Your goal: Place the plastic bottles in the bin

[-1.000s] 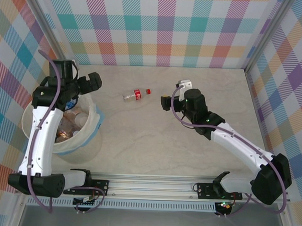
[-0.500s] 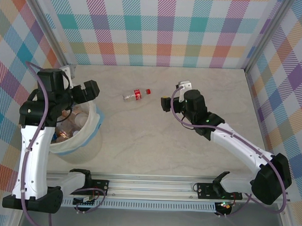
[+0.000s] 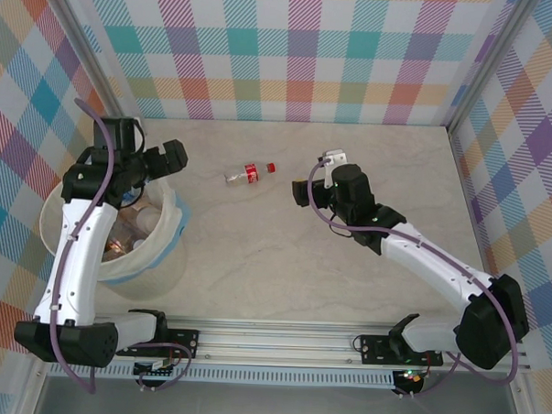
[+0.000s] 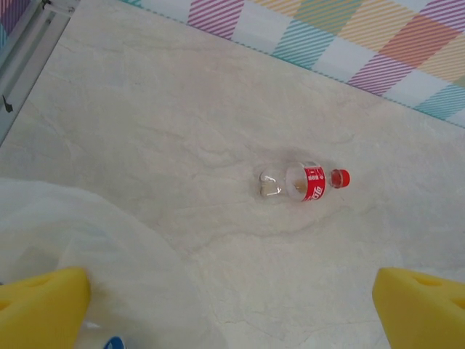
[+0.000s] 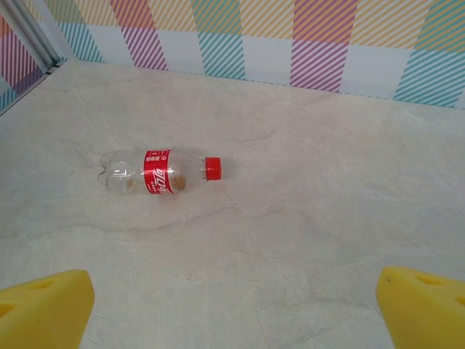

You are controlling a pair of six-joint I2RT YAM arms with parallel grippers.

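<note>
- Red-labelled plastic bottle point(image 3: 248, 174) lies on its side on the counter point(image 3: 347, 265), between the two arms and apart from both.
- Left pincer point(image 3: 159, 165) is spread wide and empty over the bin point(image 3: 168, 257) rim (likely a drop-off spot).
- Right pincer point(image 3: 312, 176) is released and empty, facing the bottle, waiting above the counter.
- Other bottles point(image 3: 128, 228) sit inside the bin.

Two arms, matching build. Left arm point(image 3: 77, 253) and right arm point(image 3: 438, 264): glossy white shells, black joints and wrists. Lilac cable point(image 3: 79, 104) looped along each. Small green light point(image 3: 381, 214) on right arm. White bracket point(image 3: 333, 158) at right wrist. Black bases point(image 3: 156, 333) bolted on ridged silver rail point(image 3: 279, 340). Gripper fingertips point(image 4: 43, 309) bright yellow, blocky.
</note>
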